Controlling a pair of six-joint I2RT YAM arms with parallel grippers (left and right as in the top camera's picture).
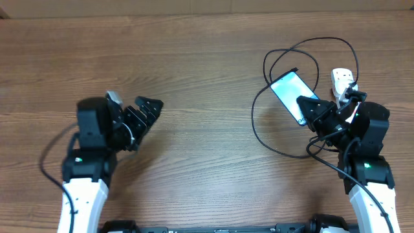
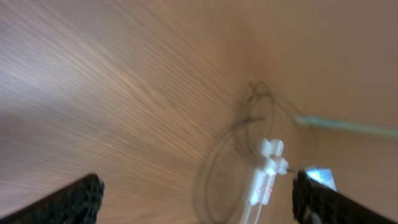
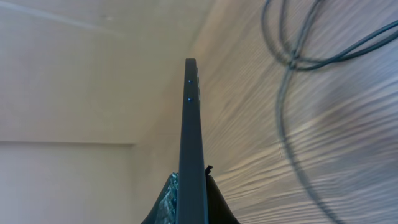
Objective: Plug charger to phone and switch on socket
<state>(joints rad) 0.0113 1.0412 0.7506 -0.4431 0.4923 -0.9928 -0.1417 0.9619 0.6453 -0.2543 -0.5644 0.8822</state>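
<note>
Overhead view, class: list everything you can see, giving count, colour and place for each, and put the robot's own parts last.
table: one, brown wood, fills the view
phone: one, black frame, light-blue screen, right side
charger: one, thin black cable, looped around the phone
socket: one, white, far right
arms: two, black and white, bottom left and bottom right
left end effector: black, open, holding nothing
right end effector: black, closed on the phone's near end
</note>
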